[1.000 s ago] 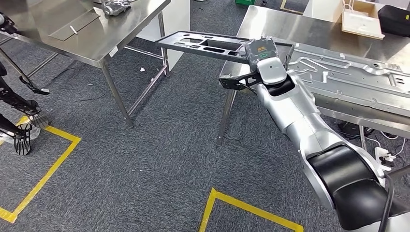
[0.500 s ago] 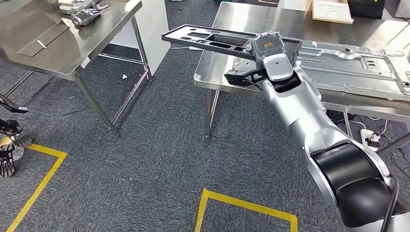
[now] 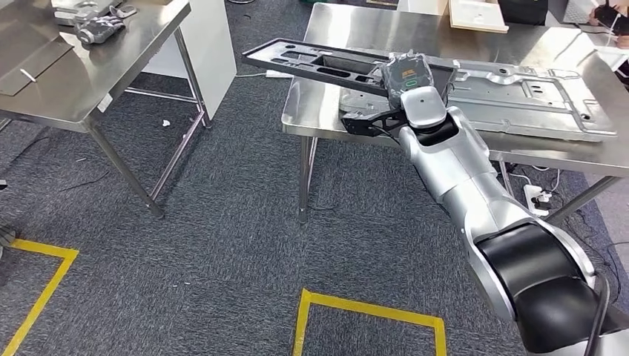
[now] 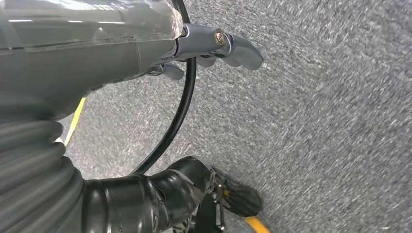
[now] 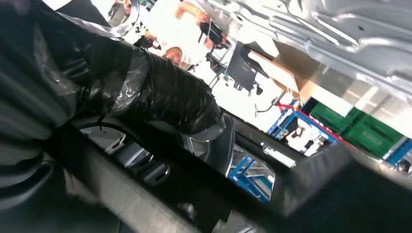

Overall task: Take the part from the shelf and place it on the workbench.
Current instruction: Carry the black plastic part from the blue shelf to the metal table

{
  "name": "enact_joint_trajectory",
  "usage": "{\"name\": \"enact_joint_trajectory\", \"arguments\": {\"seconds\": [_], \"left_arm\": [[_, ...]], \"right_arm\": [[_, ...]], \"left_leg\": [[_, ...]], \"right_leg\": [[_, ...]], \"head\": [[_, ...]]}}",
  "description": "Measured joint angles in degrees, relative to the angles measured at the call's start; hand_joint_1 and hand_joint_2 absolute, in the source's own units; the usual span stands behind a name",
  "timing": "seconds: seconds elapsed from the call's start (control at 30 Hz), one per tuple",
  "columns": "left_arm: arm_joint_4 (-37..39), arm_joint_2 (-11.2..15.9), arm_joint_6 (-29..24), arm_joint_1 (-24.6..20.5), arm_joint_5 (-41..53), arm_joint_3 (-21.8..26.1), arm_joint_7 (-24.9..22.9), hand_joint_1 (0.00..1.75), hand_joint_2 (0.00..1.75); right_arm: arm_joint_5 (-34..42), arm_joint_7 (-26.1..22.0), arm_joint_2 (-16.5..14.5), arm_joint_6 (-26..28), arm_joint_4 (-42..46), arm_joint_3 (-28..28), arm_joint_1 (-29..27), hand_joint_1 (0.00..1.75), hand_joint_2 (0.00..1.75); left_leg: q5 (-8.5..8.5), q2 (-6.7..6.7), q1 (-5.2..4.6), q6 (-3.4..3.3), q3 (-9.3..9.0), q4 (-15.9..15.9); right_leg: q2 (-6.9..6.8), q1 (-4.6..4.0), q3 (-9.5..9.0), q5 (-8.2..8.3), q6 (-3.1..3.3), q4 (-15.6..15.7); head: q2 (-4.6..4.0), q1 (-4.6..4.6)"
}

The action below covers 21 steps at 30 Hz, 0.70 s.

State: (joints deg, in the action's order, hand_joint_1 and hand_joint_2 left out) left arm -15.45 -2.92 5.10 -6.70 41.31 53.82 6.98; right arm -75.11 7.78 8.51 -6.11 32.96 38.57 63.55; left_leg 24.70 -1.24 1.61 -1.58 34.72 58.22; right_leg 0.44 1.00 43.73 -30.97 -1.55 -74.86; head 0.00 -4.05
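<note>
1. The long black plastic part (image 3: pixel 337 65) is gripped near one end by the right hand (image 3: pixel 404 78), fingers wrapped around its frame.
2. It is held level above the steel surface (image 3: pixel 326 119), beside the stamped metal panel (image 3: pixel 519 93), apparently for lowering flat.
3. The left hand (image 4: pixel 214 46) hangs over carpet; it is open and empty.

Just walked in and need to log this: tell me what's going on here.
The robot's right hand holds a long black part out over the near end of the steel workbench. The part's far end overhangs the bench's left edge, and I cannot tell whether it rests on the top yet. A large silver metal panel lies on the bench beside it. The left hand hangs over the carpet, holding nothing.
</note>
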Motion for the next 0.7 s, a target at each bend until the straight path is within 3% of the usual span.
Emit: {"name": "enact_joint_trajectory", "arguments": {"seconds": [0.03, 0.07, 0.13, 0.2, 0.27, 0.33, 0.37, 0.43, 0.5, 0.53, 0.57, 0.63, 0.7], "left_arm": [[0.00, -0.02, -0.04, 0.02, 0.02, 0.01, -0.07, 0.00, 1.75], [0.00, -0.03, -0.08, 0.02, 0.04, 0.01, -0.11, 0.00, 1.75], [-0.02, -0.03, -0.10, -0.02, 0.05, 0.02, -0.11, 0.00, 1.75], [-0.05, -0.04, -0.13, -0.01, 0.05, 0.03, -0.15, 0.00, 1.75], [-0.07, -0.08, -0.14, 0.03, 0.05, 0.04, -0.21, 0.00, 1.75], [-0.10, -0.10, -0.09, -0.04, 0.07, 0.05, -0.23, 0.00, 1.75], [-0.13, -0.10, -0.06, -0.05, 0.08, 0.05, -0.21, 0.00, 1.75], [-0.17, -0.11, -0.02, 0.06, 0.09, 0.05, -0.16, 0.00, 1.75], [-0.18, -0.11, 0.01, 0.21, 0.10, 0.05, -0.15, 0.00, 1.75], [-0.19, -0.11, 0.04, 0.22, 0.11, 0.05, -0.14, 0.00, 1.75], [-0.19, -0.11, 0.07, 0.19, 0.11, 0.05, -0.14, 0.00, 1.75], [-0.23, -0.09, 0.15, 0.13, 0.11, 0.06, -0.10, 0.00, 1.75], [-0.31, -0.08, 0.25, 0.13, 0.11, 0.07, -0.04, 0.00, 1.75]], "right_arm": [[-0.08, 0.00, 0.01, 0.01, -0.02, -0.07, -0.07, 1.75, 1.75], [-0.14, 0.00, 0.01, 0.01, -0.03, -0.14, -0.09, 1.75, 1.75], [-0.22, 0.00, 0.00, 0.02, -0.01, -0.25, 0.03, 1.75, 1.75], [-0.24, 0.00, -0.04, 0.04, 0.03, -0.45, 0.23, 1.75, 1.75], [-0.26, 0.01, -0.06, 0.04, 0.05, -0.75, 0.27, 1.75, 1.75], [-0.32, 0.01, -0.15, 0.05, 0.07, -0.93, 0.18, 1.75, 1.75], [-0.35, 0.01, -0.20, 0.05, 0.08, -0.99, 0.17, 1.75, 1.75], [-0.43, 0.00, -0.33, 0.05, 0.09, -1.08, 0.07, 1.75, 1.75], [-0.53, -0.07, -0.42, 0.03, 0.09, -1.12, -0.11, 1.75, 1.75], [-0.56, -0.12, -0.42, 0.01, 0.09, -1.13, -0.17, 1.75, 1.75], [-0.60, -0.18, -0.43, 0.00, 0.09, -1.14, -0.22, 1.75, 1.75], [-0.66, -0.24, -0.44, -0.01, 0.10, -1.19, -0.21, 1.75, 1.75], [-0.75, -0.24, -0.46, -0.02, 0.11, -1.28, -0.15, 1.75, 1.75]], "left_leg": [[0.14, -0.30, 0.11, 0.16, -0.06, 0.11], [0.34, -0.60, 0.23, 0.38, -0.17, 0.26], [0.72, -1.17, 0.26, 0.94, -0.35, 0.45], [0.87, -1.71, 0.01, 1.55, -0.41, 0.40], [0.93, -2.32, -0.18, 2.17, -0.54, 0.25], [2.12, -1.83, -0.03, 2.60, -0.14, 1.53], [3.49, -1.16, 0.06, 2.69, 0.79, 3.69], [6.97, 0.21, 0.07, 2.71, 4.24, 11.09], [8.26, 0.70, -0.02, 2.65, 7.27, 16.80], [7.30, 0.80, -0.06, 2.50, 7.53, 16.80], [5.36, 0.92, -0.10, 2.25, 6.75, 14.55], [1.28, 2.03, -0.24, 1.51, 3.69, 7.22], [0.05, 3.13, -0.40, 1.06, 1.66, 2.48]], "right_leg": [[-0.19, 0.24, -0.63, 1.46, -0.21, 1.53], [-0.59, 0.43, -2.33, 3.69, -0.36, 5.13], [-2.11, 0.24, -5.85, 6.52, -0.43, 12.47], [-2.89, -0.28, -6.94, 6.84, 0.09, 15.22], [-2.24, -0.47, -6.74, 6.91, 0.96, 15.31], [-1.57, -0.34, -7.03, 7.03, 1.80, 15.68], [-1.29, -0.25, -7.23, 7.07, 2.27, 15.86], [-0.57, -0.37, -7.45, 6.98, 2.94, 15.92], [0.44, -0.66, -7.61, 6.84, 3.25, 15.82], [0.97, -0.80, -7.71, 6.76, 3.32, 15.74], [1.50, -0.92, -7.82, 6.64, 3.36, 15.60], [2.42, -1.08, -7.86, 6.31, 3.22, 15.20], [3.16, -1.06, -7.45, 6.13, 2.81, 14.73]], "head": [[0.00, -0.01], [0.00, -0.01], [0.00, -0.03], [0.00, -0.01], [0.00, 0.03], [0.00, 0.03], [0.00, 0.04], [0.00, 0.04], [0.00, 0.04], [0.00, 0.04], [0.00, 0.04], [0.00, 0.03], [0.00, 0.00]]}}
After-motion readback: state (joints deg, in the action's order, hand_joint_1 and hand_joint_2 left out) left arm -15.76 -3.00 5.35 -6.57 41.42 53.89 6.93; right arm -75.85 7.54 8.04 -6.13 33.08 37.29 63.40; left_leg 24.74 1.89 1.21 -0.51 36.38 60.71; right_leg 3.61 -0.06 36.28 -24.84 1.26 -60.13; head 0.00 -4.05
